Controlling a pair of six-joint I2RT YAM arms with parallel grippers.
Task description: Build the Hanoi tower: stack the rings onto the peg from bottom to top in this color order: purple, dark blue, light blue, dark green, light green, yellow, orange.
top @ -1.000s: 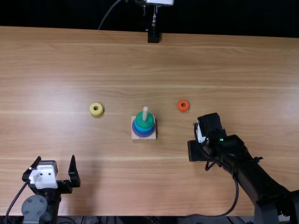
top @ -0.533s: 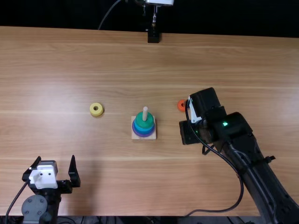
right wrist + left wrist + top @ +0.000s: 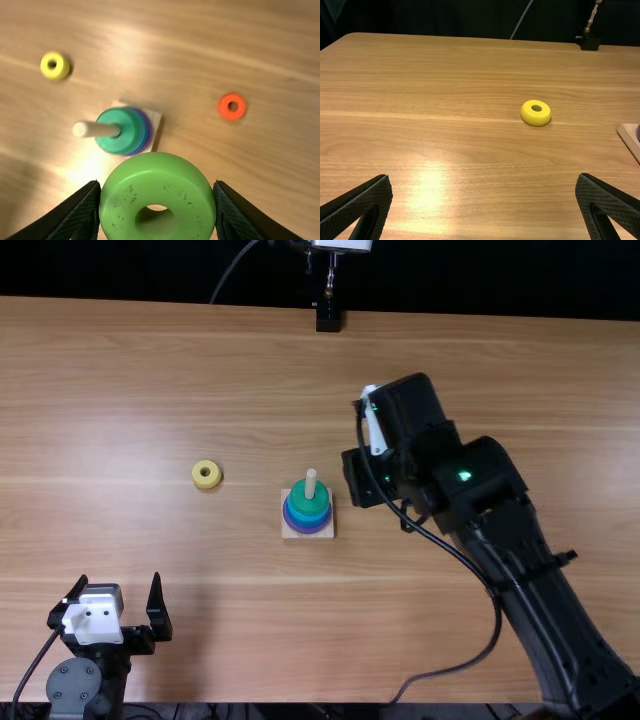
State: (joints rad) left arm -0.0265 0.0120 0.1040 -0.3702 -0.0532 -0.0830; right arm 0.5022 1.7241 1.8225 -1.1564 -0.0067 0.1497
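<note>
Roughly halfway: three rings (image 3: 308,511) look stacked, three left. Count: one counter (image 3: 150,390); two tools: left tool (image 3: 120,577) spread, empty, near-left corner, right tool (image 3: 156,184) clamping light green ring (image 3: 156,175); one base (image 3: 287,535), one peg (image 3: 310,483), midway between side edges; one yellow ring (image 3: 535,119), nearer left edge; one orange ring (image 3: 223,107), toward right edge.

There are one light green ring (image 3: 157,177), one orange ring (image 3: 223,107), one yellow ring (image 3: 206,484) and three stacked rings (image 3: 311,506), six in all, with one peg (image 3: 311,483), one square base (image 3: 288,534), two robot arms (image 3: 530,590) and one tabletop (image 3: 150,380).
</note>
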